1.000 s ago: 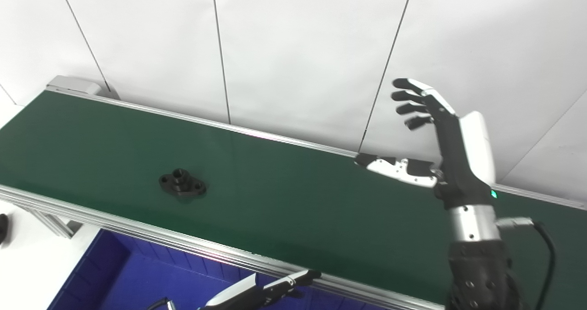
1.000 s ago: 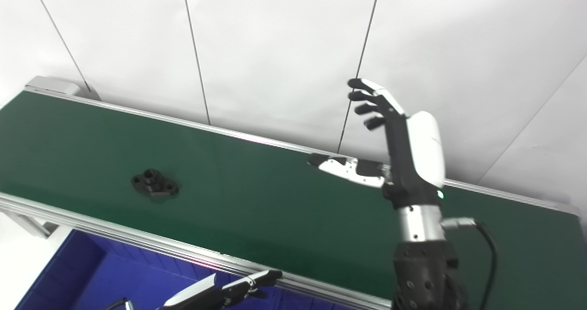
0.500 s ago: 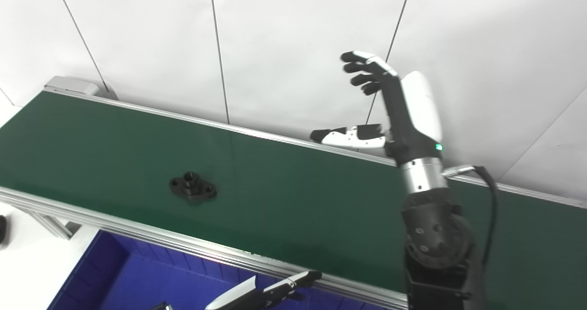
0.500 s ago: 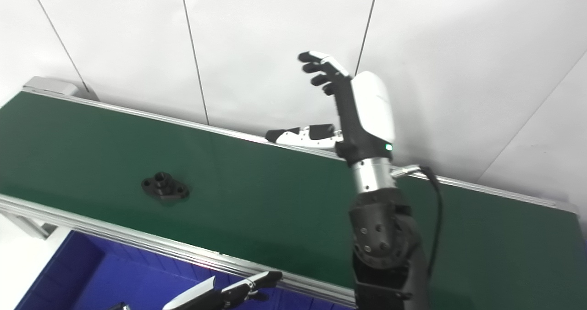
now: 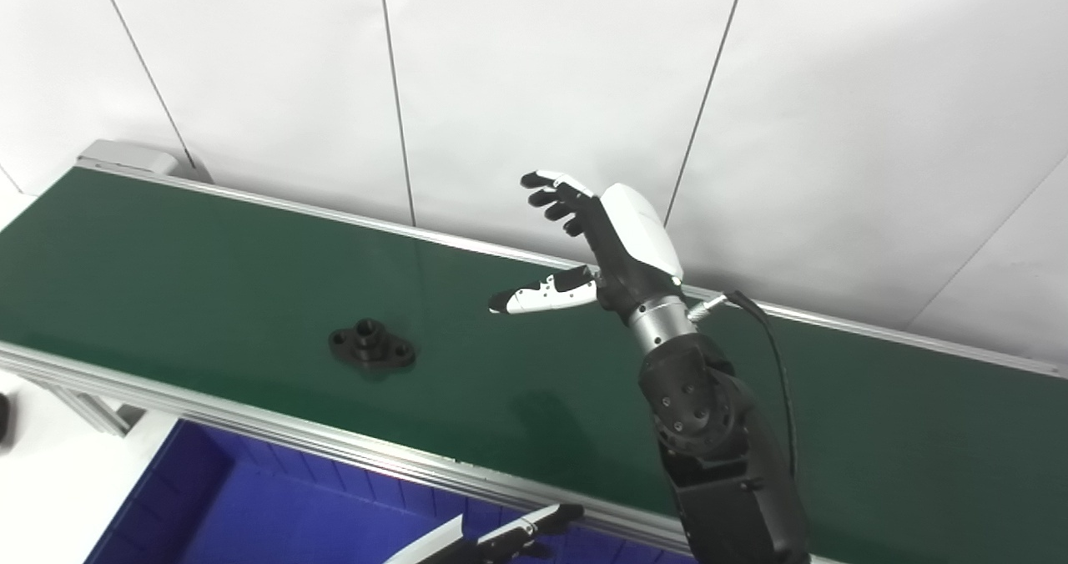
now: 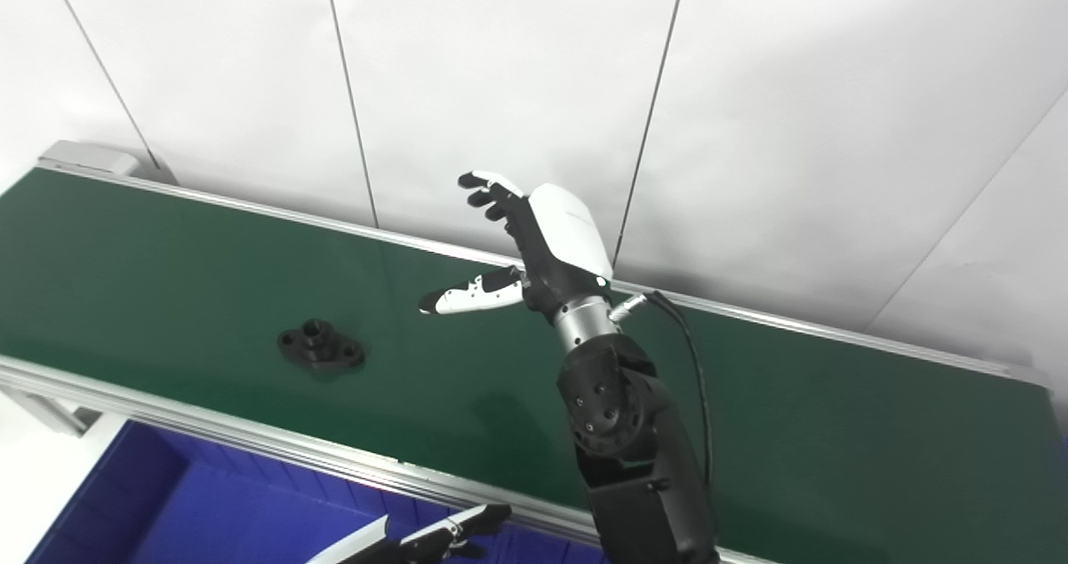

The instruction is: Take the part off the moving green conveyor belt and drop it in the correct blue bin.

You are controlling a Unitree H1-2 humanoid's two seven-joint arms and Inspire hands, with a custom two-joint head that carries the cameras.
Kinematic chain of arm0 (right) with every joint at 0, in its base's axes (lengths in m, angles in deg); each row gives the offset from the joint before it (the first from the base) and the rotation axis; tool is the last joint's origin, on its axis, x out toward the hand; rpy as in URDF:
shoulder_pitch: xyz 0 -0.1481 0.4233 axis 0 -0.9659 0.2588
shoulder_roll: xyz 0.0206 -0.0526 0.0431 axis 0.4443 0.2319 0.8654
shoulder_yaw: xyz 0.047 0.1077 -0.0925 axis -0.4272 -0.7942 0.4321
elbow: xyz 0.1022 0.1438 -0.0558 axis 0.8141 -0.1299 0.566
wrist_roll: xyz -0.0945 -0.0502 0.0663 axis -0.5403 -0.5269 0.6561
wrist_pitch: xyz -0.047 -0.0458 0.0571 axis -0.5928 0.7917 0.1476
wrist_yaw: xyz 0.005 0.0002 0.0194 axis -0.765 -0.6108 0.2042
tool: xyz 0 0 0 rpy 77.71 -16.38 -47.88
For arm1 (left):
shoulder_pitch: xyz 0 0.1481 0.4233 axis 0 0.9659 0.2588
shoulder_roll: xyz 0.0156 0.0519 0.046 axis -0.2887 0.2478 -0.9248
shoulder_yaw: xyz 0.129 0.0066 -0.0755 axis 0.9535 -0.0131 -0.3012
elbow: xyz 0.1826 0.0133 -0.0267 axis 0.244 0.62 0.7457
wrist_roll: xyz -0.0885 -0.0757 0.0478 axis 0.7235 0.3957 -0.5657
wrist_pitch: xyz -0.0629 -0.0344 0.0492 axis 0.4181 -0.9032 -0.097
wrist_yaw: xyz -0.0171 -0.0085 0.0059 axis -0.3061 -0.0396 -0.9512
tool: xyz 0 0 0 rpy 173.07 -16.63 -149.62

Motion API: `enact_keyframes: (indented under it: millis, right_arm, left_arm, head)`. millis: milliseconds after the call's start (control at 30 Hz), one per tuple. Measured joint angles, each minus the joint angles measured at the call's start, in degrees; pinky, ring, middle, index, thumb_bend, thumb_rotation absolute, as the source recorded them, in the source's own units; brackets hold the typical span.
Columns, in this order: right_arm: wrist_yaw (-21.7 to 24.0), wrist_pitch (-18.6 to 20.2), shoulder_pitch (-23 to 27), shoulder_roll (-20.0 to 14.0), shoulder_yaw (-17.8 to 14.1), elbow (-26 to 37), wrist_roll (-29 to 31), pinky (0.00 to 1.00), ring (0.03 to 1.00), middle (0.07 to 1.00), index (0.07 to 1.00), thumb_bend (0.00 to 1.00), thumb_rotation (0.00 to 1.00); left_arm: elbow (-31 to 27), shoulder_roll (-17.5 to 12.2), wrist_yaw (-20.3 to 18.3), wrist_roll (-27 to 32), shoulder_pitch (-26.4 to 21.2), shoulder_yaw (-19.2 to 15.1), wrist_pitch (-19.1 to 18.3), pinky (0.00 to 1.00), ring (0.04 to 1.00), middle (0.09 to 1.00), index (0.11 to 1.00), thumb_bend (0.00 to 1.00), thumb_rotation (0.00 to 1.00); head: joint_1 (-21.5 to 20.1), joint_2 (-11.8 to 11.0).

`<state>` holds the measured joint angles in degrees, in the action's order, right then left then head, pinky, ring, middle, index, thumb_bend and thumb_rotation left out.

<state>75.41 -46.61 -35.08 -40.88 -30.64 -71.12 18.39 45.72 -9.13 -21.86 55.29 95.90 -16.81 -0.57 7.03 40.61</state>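
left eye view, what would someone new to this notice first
The right hand stands out first, raised above the middle of the green conveyor belt with fingers spread and holding nothing. Next comes the small black part, alone on the belt to the left of the hand, near the front rail. Below the belt lies a blue bin, with the left hand barely in view at the bottom edge.

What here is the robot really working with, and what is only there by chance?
In the job:
black part lying on the green conveyor belt
right hand, open above the belt
blue bin below the belt's near edge

Just there:
left hand, low at the picture's edge
white wall panels
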Motion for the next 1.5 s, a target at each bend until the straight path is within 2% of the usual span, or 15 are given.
enact_keyframes:
  millis: [200,300,433,533,667,767,900,1033,1133,1367,1500]
  right_arm:
    - [-1.3,-1.0,0.2,0.0,3.5,-4.1,-0.1,0.67,0.736,0.753,0.816,0.92,0.29]
    - [-1.7,-1.2,0.4,0.0,4.4,-5.6,0.0,0.69,0.735,0.752,0.816,0.92,0.27]
    - [-2.3,-1.3,0.5,0.0,5.2,-8.7,0.8,0.72,0.782,0.783,0.829,0.92,0.26]
    - [-2.6,-1.4,0.3,-0.1,7.4,-9.2,-0.1,0.74,0.805,0.814,0.830,0.93,0.24]
    - [-2.8,-1.5,-0.6,-0.1,10.1,-9.8,-1.2,0.75,0.811,0.824,0.833,0.92,0.23]
    - [-4.0,-1.7,-0.9,-0.1,11.2,-12.5,-1.9,0.77,0.822,0.828,0.835,0.92,0.23]
    - [-5.3,-1.8,-0.7,-0.3,12.9,-15.7,-4.1,0.77,0.823,0.830,0.845,0.92,0.23]
    - [-7.0,-2.9,-0.1,-0.5,15.1,-17.1,-6.5,0.72,0.777,0.798,0.835,0.92,0.24]
    - [-7.5,-4.5,0.5,-0.4,15.5,-18.9,-6.5,0.73,0.768,0.790,0.830,0.91,0.21]
    - [-9.3,-6.3,0.6,0.3,15.3,-25.8,-4.9,0.68,0.746,0.784,0.800,0.91,0.14]
    - [-13.5,-8.4,1.4,1.7,14.9,-31.1,-4.4,0.67,0.734,0.771,0.774,0.89,0.11]
  left_arm:
    - [-1.5,0.4,0.6,-0.2,0.6,0.0,0.0,0.89,0.959,0.991,0.967,0.43,0.40]
    - [-1.5,0.7,0.8,-0.2,0.8,0.0,0.0,0.88,0.947,0.981,0.959,0.43,0.42]
    - [-1.5,1.2,1.2,-0.2,1.3,0.0,0.0,0.87,0.937,0.971,0.947,0.42,0.41]
    - [-1.5,1.4,1.4,-0.1,1.6,-0.1,0.1,0.85,0.920,0.954,0.928,0.41,0.39]
    - [-1.5,1.7,1.8,2.0,1.7,-0.4,0.2,0.81,0.878,0.910,0.881,0.41,0.35]
    - [-1.5,1.7,1.7,3.8,2.0,-0.5,0.2,0.80,0.860,0.888,0.859,0.41,0.34]
    - [-1.5,1.7,1.6,5.4,2.3,-0.5,0.2,0.78,0.838,0.871,0.843,0.41,0.37]
    - [-1.5,1.6,1.6,6.0,2.3,-0.5,0.2,0.77,0.831,0.863,0.832,0.40,0.39]
    - [-1.5,1.6,1.6,6.0,2.4,-0.5,0.2,0.76,0.827,0.861,0.829,0.40,0.40]
    - [-1.6,1.4,1.6,6.0,2.6,-0.6,0.2,0.76,0.826,0.861,0.830,0.40,0.40]
    - [-1.9,1.2,1.5,6.0,2.7,-0.6,0.2,0.76,0.825,0.862,0.832,0.40,0.38]
  head:
    - [0.4,0.5]
    - [0.6,0.7]
    - [0.7,0.8]
    - [0.7,0.8]
    - [1.1,1.1]
    - [1.1,1.1]
    - [1.2,1.1]
    - [1.5,1.2]
    - [1.6,1.4]
    - [1.9,1.7]
    - [1.9,1.8]
